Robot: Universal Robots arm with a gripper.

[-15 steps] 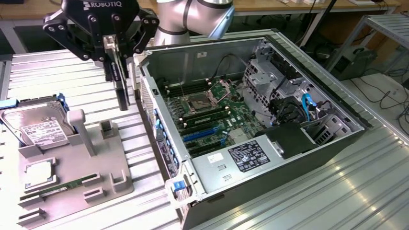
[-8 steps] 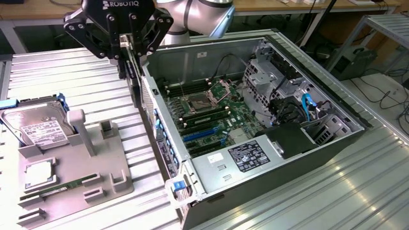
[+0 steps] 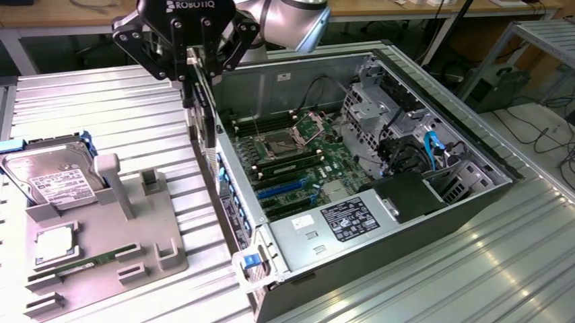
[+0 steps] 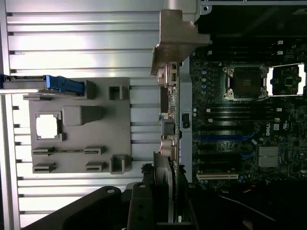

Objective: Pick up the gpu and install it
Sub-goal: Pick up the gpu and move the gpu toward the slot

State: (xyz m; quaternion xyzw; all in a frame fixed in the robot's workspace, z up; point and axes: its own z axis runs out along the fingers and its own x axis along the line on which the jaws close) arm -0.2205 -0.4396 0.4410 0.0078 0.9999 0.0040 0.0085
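Note:
My gripper (image 3: 198,73) is shut on the gpu (image 3: 204,111), which hangs below it edge-on as a thin dark card. It hovers over the near wall of the open computer case (image 3: 449,202), on the exterior view's left side of it. In the wrist view the gpu (image 4: 171,115) runs straight out from the fingers (image 4: 162,172), its green board edge and silver end bracket (image 4: 175,40) showing. The card lines up beside the motherboard (image 4: 240,120), close to the blue expansion slots (image 3: 280,189).
A grey fixture tray (image 3: 134,249) lies on the ribbed metal table (image 3: 117,101) at the exterior view's left, holding a hard drive (image 3: 50,178), a CPU (image 3: 54,242) and a RAM stick (image 3: 85,264). Inside the case are drive cages (image 3: 386,114) and cables.

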